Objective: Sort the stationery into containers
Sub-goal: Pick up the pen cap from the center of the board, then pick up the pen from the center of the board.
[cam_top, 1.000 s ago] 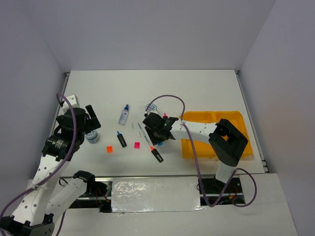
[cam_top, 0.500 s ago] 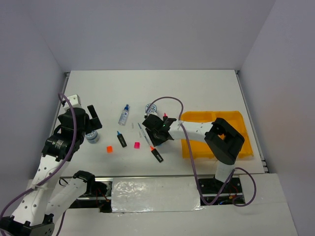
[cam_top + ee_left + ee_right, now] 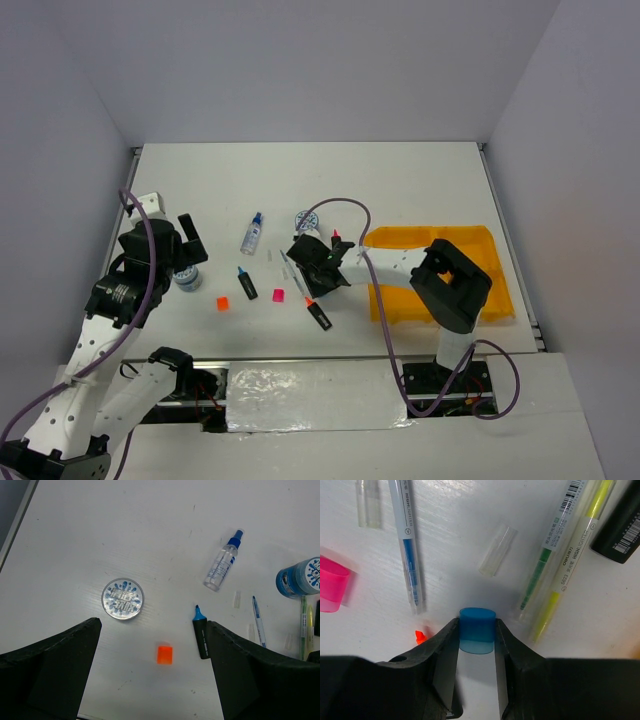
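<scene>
Since a second ago the right arm has moved a little, bringing the right gripper (image 3: 312,268) slightly lower over the cluster of pens at mid-table, and its jaws have narrowed. The left arm has barely shifted.

The right wrist view shows why: the two fingers (image 3: 445,650) press against either side of a small blue piece (image 3: 477,625) standing on the table (image 3: 420,180), so I judge it grasped, though not yet lifted. The jaws sit in the bare gap between the blue pen (image 3: 407,545) on one side and the green pen (image 3: 540,570) and yellow pen (image 3: 570,565) on the other, likely so that nothing else gets pinched.

The tray (image 3: 470,238) lies to the right, well apart from the piece and partly under the arm. From overhead the blue piece is hidden beneath the gripper — only the wrist camera reveals it.

The left gripper (image 3: 152,627) hangs wide open, holding nothing, above an orange highlighter cap, with a round pot (image 3: 123,598) left of the cap — seemingly waiting its turn. Its wrist view alone shows the pot's printed lid clearly.
</scene>
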